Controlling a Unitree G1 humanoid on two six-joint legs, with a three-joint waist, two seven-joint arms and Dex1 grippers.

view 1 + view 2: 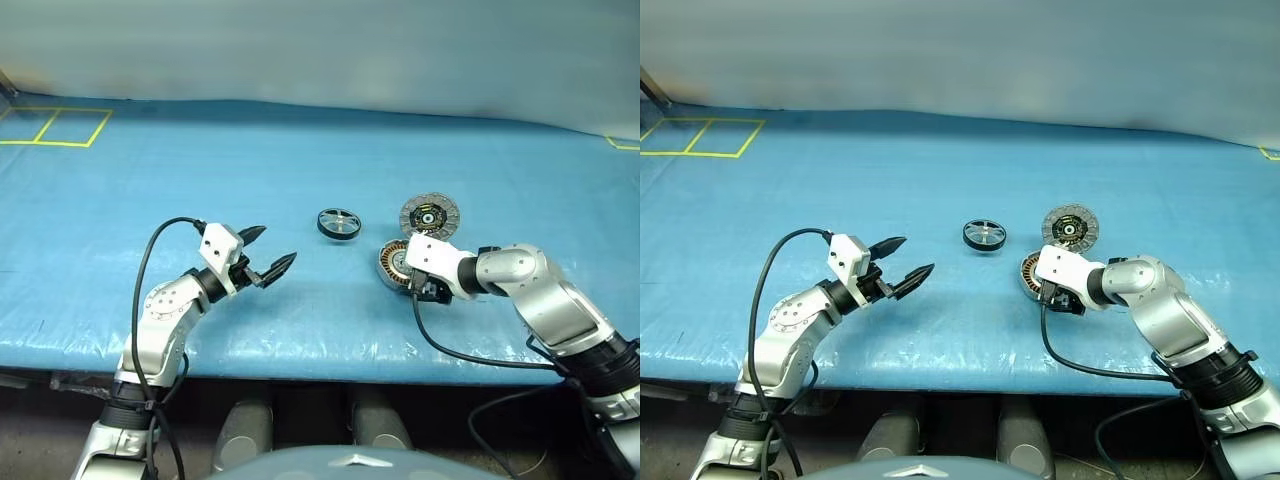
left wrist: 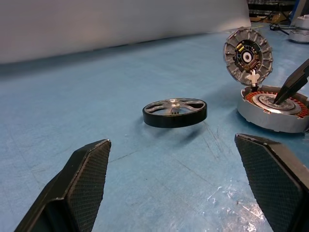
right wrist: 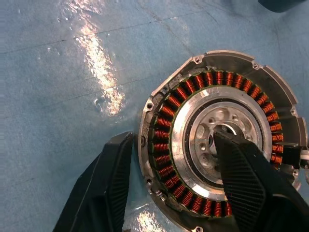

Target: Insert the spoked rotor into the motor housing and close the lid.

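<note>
The housing (image 3: 219, 145) is straddled by the right gripper (image 3: 174, 186), fingers part-open around its rim. The left gripper (image 1: 268, 250) is held wide, left of the rotor (image 1: 339, 223). The lid (image 1: 429, 214) stands open.

The motor housing (image 3: 219, 145) is bare grey metal with glossy copper-coloured windings. The spoked rotor (image 2: 175, 112) has a matt black rim and shiny silver spokes. The blue table covering (image 1: 150, 180) looks like glossy, wrinkled plastic sheet.

Bright, even overhead light; white glare streaks the blue table cover (image 3: 101, 67); soft shadows.
</note>
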